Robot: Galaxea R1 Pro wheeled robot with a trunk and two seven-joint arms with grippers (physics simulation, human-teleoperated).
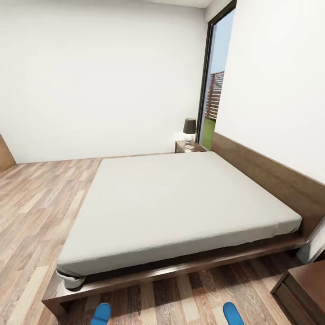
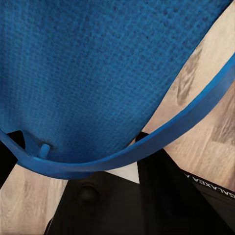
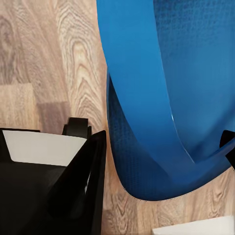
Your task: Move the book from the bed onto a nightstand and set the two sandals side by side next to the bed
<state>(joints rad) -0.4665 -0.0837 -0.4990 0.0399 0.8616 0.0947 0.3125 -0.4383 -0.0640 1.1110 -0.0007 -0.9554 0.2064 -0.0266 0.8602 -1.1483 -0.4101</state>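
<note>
Facing the bed (image 1: 180, 198), two blue sandals (image 1: 101, 314) (image 1: 233, 313) near its side rail, one nightstand (image 1: 184, 146) beyond it, each gripper's jaw state indeterminable.

A: Both sandals (image 1: 101, 313) (image 1: 233, 313) were cut off by the head view's bottom edge.
B: And the nightstand (image 1: 303, 289) ran off the corner; up close, straps hid the jaws' state.
</note>
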